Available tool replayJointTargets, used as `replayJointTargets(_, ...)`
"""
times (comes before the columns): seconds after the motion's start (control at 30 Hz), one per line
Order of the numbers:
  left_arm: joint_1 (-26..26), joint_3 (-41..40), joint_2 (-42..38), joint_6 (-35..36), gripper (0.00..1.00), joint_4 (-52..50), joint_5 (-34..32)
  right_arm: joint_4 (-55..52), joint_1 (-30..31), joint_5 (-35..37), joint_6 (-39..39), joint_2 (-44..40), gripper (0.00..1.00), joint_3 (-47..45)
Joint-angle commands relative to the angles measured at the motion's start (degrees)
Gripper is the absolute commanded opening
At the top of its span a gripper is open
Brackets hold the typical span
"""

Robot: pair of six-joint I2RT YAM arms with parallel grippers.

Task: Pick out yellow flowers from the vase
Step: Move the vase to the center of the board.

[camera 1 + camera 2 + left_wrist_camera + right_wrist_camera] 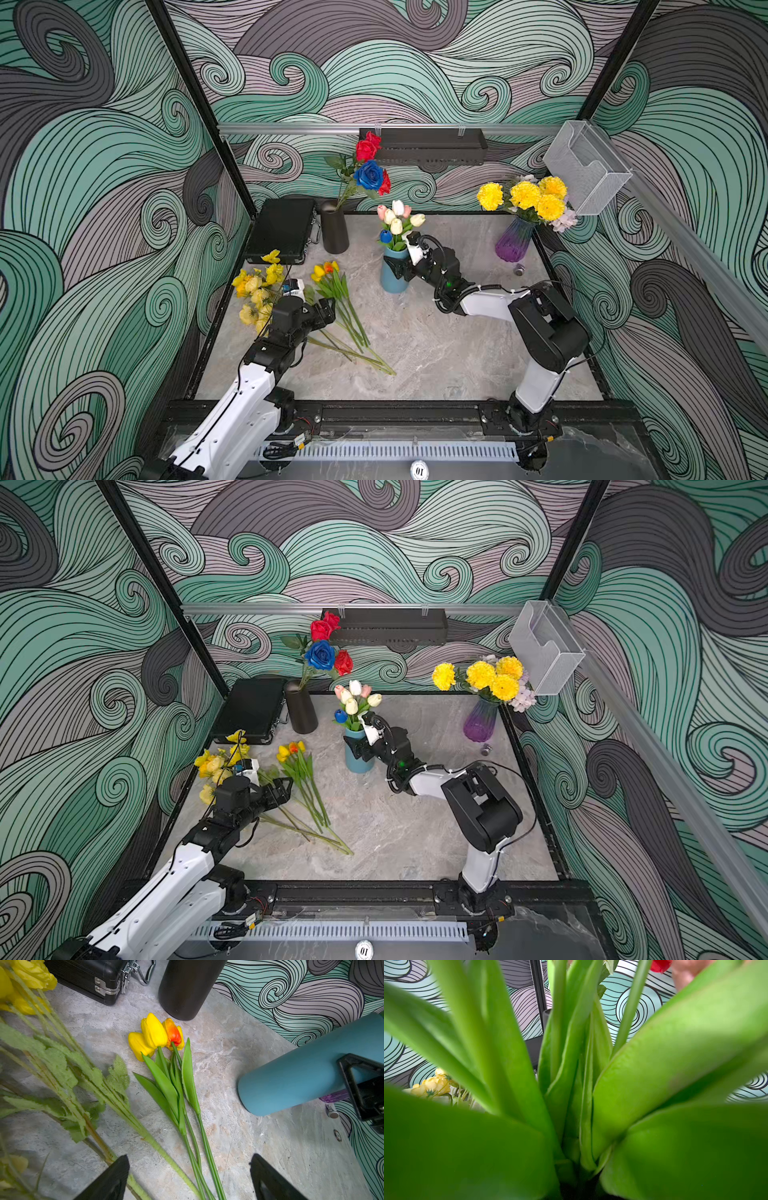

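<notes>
Right claw (397, 268) near blue vase (392, 284) rim

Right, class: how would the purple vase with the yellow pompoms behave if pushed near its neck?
Probably tippy: the yellow pompoms spread well wider than the purple vase beneath them and sit high above it. It looks like ribbed glass, so likely rigid, slick and breakable. On the smooth-looking tabletop, a low push might slide it instead.
</notes>
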Motion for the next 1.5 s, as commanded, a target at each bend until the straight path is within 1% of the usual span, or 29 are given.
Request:
replayJointTargets(0.0,0.5,-0.2,0.1,0.9,0.9,0.9,-0.6,4.3,-0.4,1.7,-0.8,2.5,0.61,1.9)
replayJointTargets(0.27,0.5,-0.5,0.1,0.7,0.9,0.4,-0.8,10.2,-2.3,4.4,2.0,8.2,0.53,6.2)
replayJointTargets(0.57,0.6,-1.0,-1.2,0.8,0.9,-0.6,-1.3,12.6,-3.1,4.4,1.9,8.8,0.47,6.4)
replayJointTargets(0.83,0.6,-0.9,-1.1,0.6,0.9,-0.7,-1.3,17.0,-5.2,6.4,4.8,12.1,0.4,8.9)
replayJointTargets(1.1,0.7,-1.1,-2.1,0.8,0.9,-0.9,-0.5,18.1,-6.5,9.1,5.4,16.8,0.38,14.6)
replayJointTargets(1.47,0.8,-0.9,-1.8,1.0,0.9,-1.1,-1.2,14.2,-7.3,9.7,4.8,23.6,0.37,24.9)
